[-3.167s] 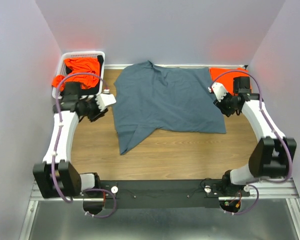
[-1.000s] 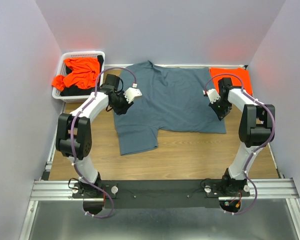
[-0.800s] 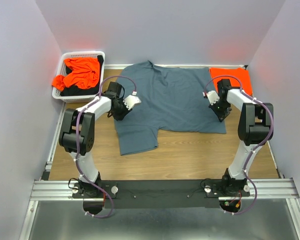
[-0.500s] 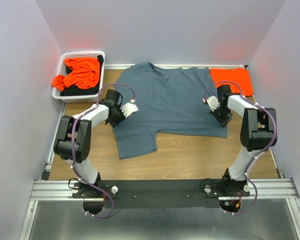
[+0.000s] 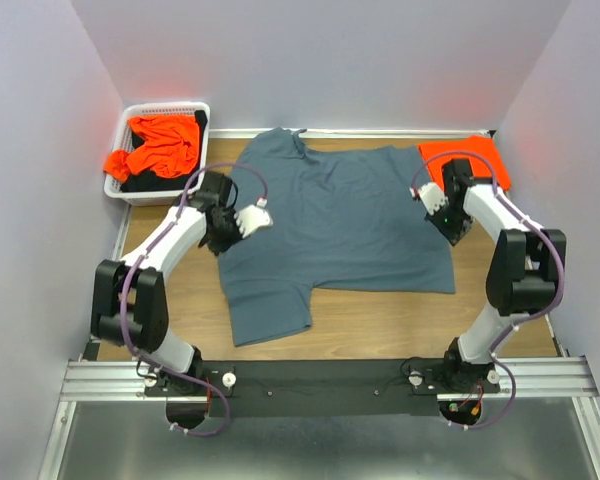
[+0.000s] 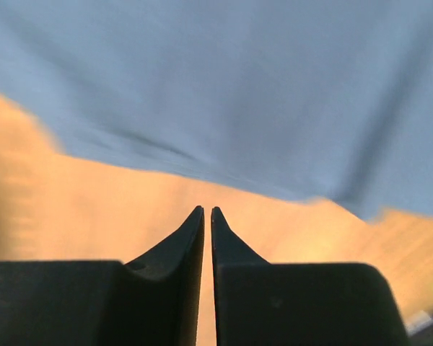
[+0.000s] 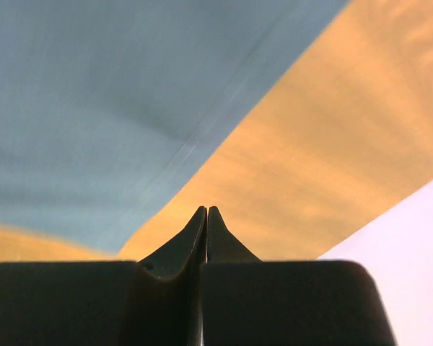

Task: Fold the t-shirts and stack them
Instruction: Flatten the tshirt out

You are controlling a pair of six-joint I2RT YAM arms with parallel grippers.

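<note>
The slate blue-grey t-shirt (image 5: 330, 225) lies spread flat on the wooden table (image 5: 380, 315), collar toward the left. My left gripper (image 5: 252, 217) is at the shirt's left edge, shut. In the left wrist view its jaws (image 6: 207, 210) are closed over bare wood, with the shirt (image 6: 238, 86) just beyond the tips. My right gripper (image 5: 430, 196) is at the shirt's right edge, shut. In the right wrist view (image 7: 206, 209) it is over wood beside the shirt's hem (image 7: 94, 94). A folded orange t-shirt (image 5: 462, 155) lies at the back right. Another orange one (image 5: 160, 145) is crumpled in the basket.
The white slotted basket (image 5: 170, 106) stands at the back left corner, with dark cloth under the orange shirt. Lilac walls close in the table on three sides; the right wall (image 7: 411, 238) shows close to my right gripper. The arm bases and rail (image 5: 320, 385) run along the near edge.
The blue-grey shirt has slid toward the near edge and lies flatter, its lower left corner nearer the front. Both grippers came in onto its left and right edges and moved nearer with it.
</note>
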